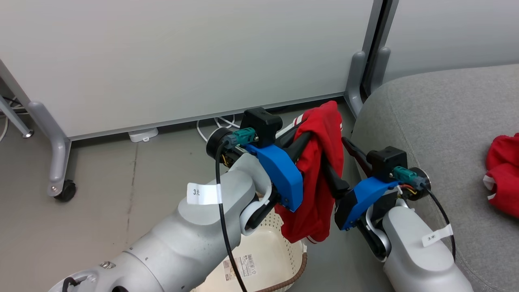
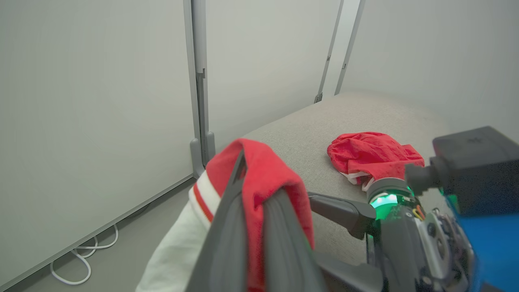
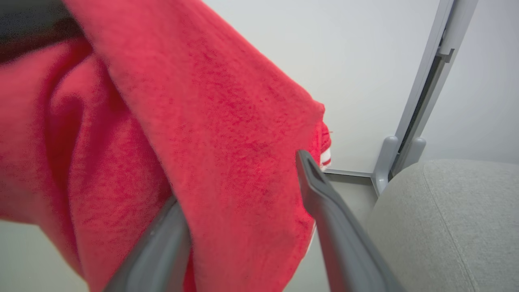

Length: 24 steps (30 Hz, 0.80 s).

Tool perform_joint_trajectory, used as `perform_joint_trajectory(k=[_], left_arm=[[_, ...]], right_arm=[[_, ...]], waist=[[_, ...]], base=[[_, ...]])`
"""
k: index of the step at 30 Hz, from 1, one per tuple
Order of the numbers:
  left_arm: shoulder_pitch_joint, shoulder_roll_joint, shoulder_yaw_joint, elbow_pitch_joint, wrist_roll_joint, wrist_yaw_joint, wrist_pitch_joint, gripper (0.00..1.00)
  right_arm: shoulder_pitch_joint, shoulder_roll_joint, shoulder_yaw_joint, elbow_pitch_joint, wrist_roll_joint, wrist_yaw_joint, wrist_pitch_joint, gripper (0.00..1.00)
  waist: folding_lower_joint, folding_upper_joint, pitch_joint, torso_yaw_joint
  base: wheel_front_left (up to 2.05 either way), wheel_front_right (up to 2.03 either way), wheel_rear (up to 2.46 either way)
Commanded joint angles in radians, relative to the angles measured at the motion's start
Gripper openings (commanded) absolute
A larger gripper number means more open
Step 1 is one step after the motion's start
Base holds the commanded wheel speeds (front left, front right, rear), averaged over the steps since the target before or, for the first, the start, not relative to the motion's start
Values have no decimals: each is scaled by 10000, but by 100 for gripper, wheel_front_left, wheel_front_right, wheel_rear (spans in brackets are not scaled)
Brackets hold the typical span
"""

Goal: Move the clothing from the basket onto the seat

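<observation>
now mid-carry, not yet delivered

with left gripper [image 2: 259, 178] clamped on red garment [image 1: 320, 162], frame centre, right gripper [image 3: 243, 182] spread apart beside it. basket [image 1: 284, 251] below, lower middle. second garment [image 1: 505, 174] on seat [image 1: 438, 121], right edge. next: close right gripper on garment, then open left.

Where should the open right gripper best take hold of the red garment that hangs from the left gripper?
Probably the hanging fold of the red garment just below the shut left gripper, coming from the seat side. The cloth drapes straight down there, and the open right gripper seems to straddle it.
</observation>
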State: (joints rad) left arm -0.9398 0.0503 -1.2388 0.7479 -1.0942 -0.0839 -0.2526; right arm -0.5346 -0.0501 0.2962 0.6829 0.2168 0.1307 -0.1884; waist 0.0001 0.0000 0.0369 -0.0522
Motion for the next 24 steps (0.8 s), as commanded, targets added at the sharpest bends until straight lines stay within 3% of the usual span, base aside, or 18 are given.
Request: perform_joint_trajectory(k=[1, 8, 10, 11, 24], left_arm=[[-111, 3, -12, -25, -51, 50, -60, 0], [-121, 3, -171, -34, -127, 46, -79, 0], [-106, 0, -199, -32, -154, 41, -85, 0], [-98, 1, -211, -28, -151, 40, -89, 0], [-10, 3, -288, 133, -274, 60, -118, 0]], right_arm=[[-229, -5, 38, 154, 90, 1, -120, 100], [-897, -5, 345, 1202, 724, 1, -456, 100], [-1003, -5, 456, 1440, 954, 1, -519, 36], [-1068, -5, 514, 1537, 1029, 1, -541, 0], [-1381, -5, 1039, 2213, 1695, 1, -755, 0]], waist=[[-1, 0, 26, 18], [-1, 0, 40, 41], [-1, 0, 25, 48], [-1, 0, 18, 49], [-1, 0, -88, -43]], base=[[0, 0, 0], [0, 0, 0], [0, 0, 0], [0, 0, 0], [0, 0, 0]])
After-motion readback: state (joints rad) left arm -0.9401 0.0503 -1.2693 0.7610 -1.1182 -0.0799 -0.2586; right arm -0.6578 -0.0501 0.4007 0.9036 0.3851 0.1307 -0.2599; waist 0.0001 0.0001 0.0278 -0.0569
